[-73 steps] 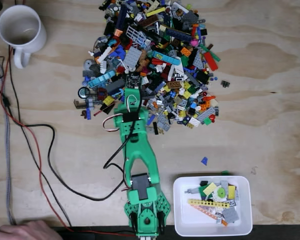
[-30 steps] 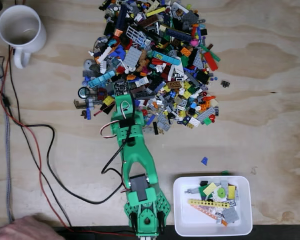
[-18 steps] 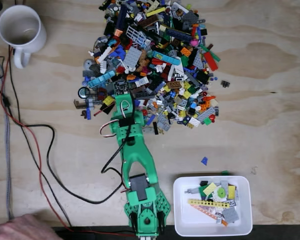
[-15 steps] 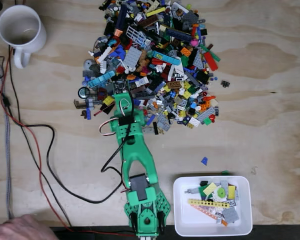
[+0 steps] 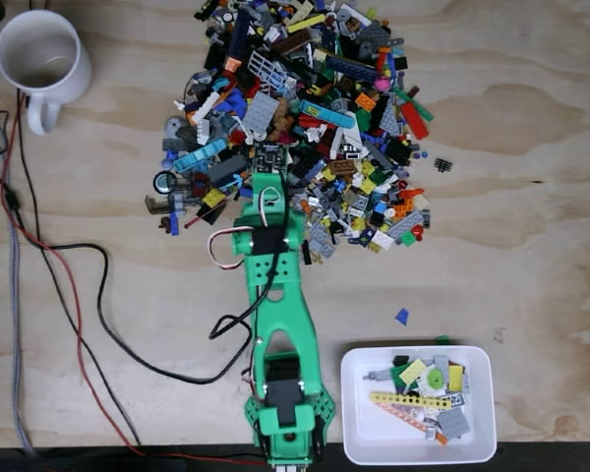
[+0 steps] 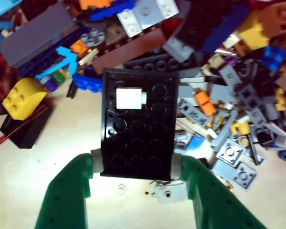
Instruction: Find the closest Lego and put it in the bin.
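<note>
In the wrist view my gripper (image 6: 136,164) is shut on a black Lego plate (image 6: 138,119). Its green fingers (image 6: 66,195) press the plate's lower edges from both sides, and a small white piece (image 6: 131,98) sticks to the plate. In the fixed view the gripper (image 5: 268,160) holds the plate at the near edge of the big Lego pile (image 5: 305,98). The white rectangular bin (image 5: 362,438) sits at the lower right beside the arm's base, with several pieces inside.
A white mug (image 5: 39,57) stands at the top left. Red and black cables (image 5: 88,324) run down the left side. A lone blue piece (image 5: 401,317) lies on the bare wood above the bin. A yellow brick (image 6: 20,98) lies left of the plate.
The arm has swung right along the pile's near edge, still gripping the black plate. The hand at the bottom left has left the fixed view.
</note>
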{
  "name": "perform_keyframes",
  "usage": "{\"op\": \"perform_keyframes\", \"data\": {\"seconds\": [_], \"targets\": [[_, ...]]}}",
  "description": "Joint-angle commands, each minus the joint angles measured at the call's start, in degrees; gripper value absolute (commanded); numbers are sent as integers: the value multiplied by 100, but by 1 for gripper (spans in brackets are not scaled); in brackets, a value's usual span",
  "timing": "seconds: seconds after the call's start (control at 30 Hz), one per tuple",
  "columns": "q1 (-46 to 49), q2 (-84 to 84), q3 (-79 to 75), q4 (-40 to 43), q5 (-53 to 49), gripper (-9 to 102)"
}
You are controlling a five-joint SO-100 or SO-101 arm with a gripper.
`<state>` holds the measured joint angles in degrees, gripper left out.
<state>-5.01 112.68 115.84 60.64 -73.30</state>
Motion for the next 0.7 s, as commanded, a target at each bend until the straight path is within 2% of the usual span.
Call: {"op": "perform_keyframes", "data": {"seconds": [0.0, 0.67], "targets": [[765, 800, -536, 308, 97, 17], [5625, 2953, -308, 2522, -202, 17]]}}
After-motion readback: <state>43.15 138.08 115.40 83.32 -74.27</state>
